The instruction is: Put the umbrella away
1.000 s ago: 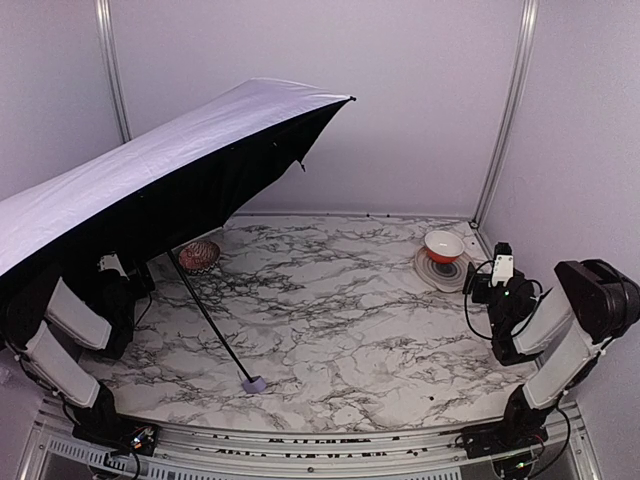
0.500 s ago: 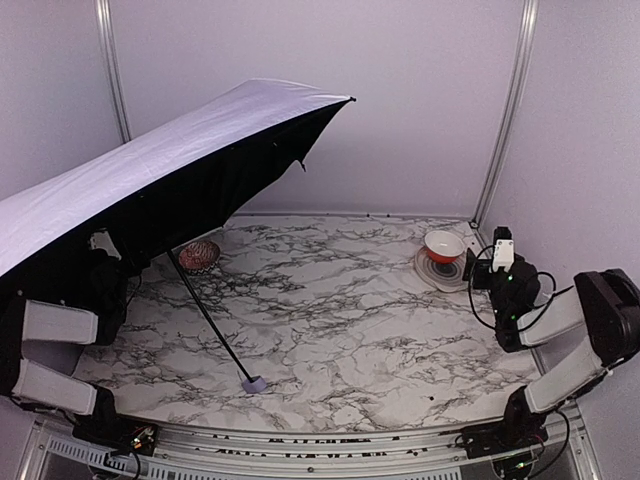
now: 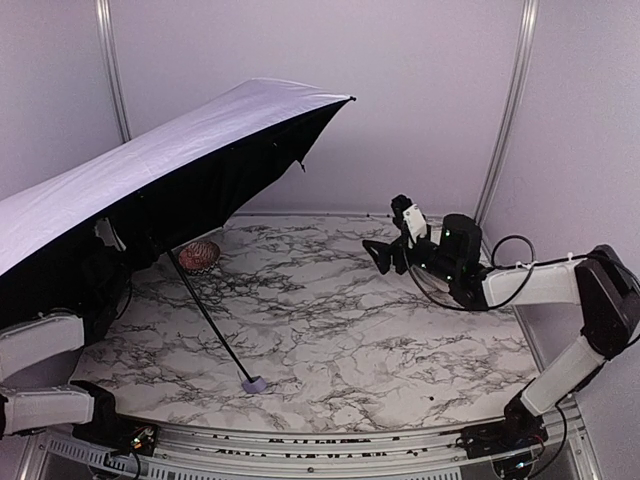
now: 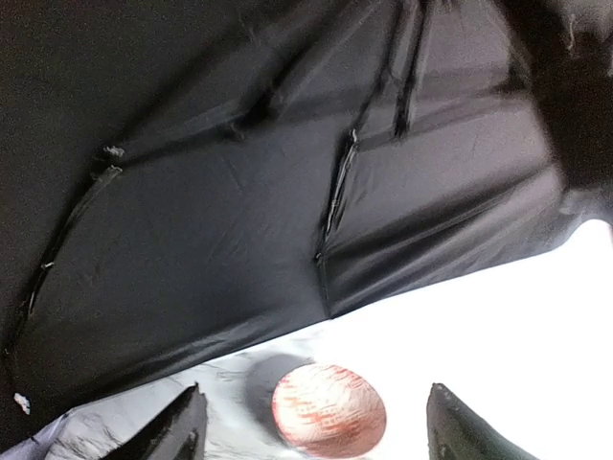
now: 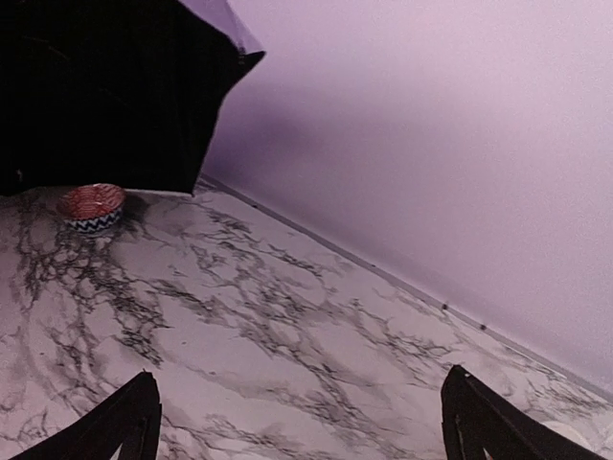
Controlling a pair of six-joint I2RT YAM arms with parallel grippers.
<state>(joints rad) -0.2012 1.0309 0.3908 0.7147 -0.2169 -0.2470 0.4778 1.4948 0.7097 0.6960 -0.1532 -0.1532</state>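
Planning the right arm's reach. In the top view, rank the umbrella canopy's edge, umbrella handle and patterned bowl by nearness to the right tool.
1. Umbrella canopy edge, up and left of it.
2 and 3. Umbrella handle, front left, and patterned bowl, far left under the canopy: too close to call.

- The umbrella (image 3: 170,170) canopy roofs the left side, low over the table (image 3: 380,330).
- Its shaft (image 3: 210,320) slants across beneath; a bowl (image 3: 199,255) sits near it.
- Middle and right: open passage.
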